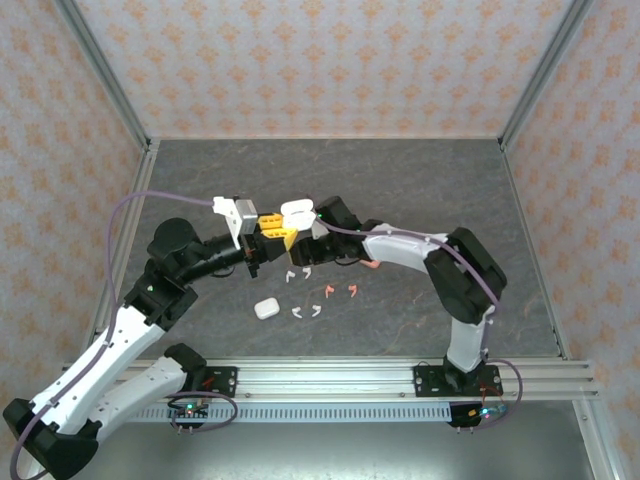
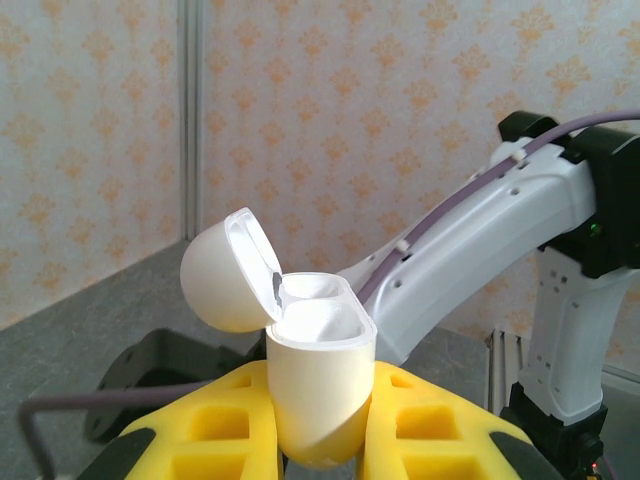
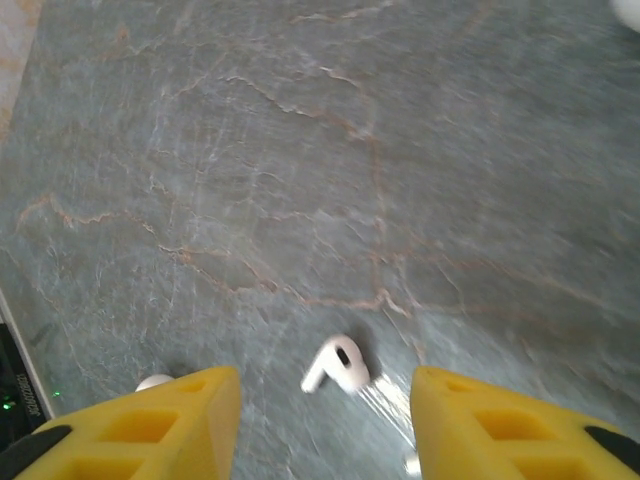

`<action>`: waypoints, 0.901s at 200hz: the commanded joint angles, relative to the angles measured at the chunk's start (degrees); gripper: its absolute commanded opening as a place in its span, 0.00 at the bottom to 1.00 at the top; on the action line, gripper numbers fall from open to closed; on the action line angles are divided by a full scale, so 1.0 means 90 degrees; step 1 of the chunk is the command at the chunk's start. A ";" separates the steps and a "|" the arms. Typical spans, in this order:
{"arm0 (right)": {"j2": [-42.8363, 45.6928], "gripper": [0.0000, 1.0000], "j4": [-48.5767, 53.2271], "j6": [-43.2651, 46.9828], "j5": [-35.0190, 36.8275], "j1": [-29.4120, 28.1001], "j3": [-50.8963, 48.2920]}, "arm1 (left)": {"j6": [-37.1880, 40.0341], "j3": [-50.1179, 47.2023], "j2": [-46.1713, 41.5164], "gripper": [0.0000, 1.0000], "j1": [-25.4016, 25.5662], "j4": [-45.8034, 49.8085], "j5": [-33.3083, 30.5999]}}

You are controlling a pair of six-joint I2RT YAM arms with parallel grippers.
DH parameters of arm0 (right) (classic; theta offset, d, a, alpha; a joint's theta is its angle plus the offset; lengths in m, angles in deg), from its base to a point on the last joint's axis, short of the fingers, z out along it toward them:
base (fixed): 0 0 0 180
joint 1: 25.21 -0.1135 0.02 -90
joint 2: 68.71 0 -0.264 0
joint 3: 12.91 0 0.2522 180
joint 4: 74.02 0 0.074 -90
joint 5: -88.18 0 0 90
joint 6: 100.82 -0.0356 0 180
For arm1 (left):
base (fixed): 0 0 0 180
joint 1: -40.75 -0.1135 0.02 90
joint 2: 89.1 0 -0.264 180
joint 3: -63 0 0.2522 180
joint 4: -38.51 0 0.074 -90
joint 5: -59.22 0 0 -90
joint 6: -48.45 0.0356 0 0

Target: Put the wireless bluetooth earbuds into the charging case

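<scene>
A white earbud (image 3: 337,365) is lying on the gray table (image 3: 300,150), between the right gripper's (image 3: 325,415) yellow fingers, which are standing apart and not touching it. Pink earbuds (image 1: 352,290) are lying nearby. The left gripper (image 2: 320,440) is squeezing the open white case (image 2: 318,380).

From above, the open charging case (image 1: 298,212) sits in the left gripper (image 1: 280,230) over mid-table (image 1: 420,180). A closed case (image 1: 265,309) lies on the table at its 7 o'clock, with loose earbuds (image 1: 340,290) at that case's 1 to 3 o'clock. One earbud (image 3: 337,365) lies between the right gripper's (image 3: 325,400) fingers
</scene>
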 commanded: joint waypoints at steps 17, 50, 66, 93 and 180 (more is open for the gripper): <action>-0.0666 0.44 0.0933 0.0548 0.0170 -0.0269 0.0899 | -0.0028 0.0186 -0.0158 0.00 0.0036 -0.0182 -0.0016; -0.1116 0.42 0.1531 0.0839 0.0414 -0.0469 0.1419 | -0.0021 0.0181 -0.0177 0.00 0.0036 -0.0159 -0.0038; -0.1263 0.42 0.1729 0.0924 0.0506 -0.0533 0.1564 | -0.0021 0.0161 -0.0173 0.00 0.0036 -0.0160 -0.0046; -0.1393 0.42 0.1886 0.1013 0.0548 -0.0592 0.1684 | -0.0011 0.0148 -0.0174 0.00 0.0039 -0.0173 -0.0057; -0.1504 0.37 0.2448 0.1308 0.0770 -0.0671 0.1802 | 0.0005 0.0158 -0.0160 0.00 0.0036 -0.0134 -0.0104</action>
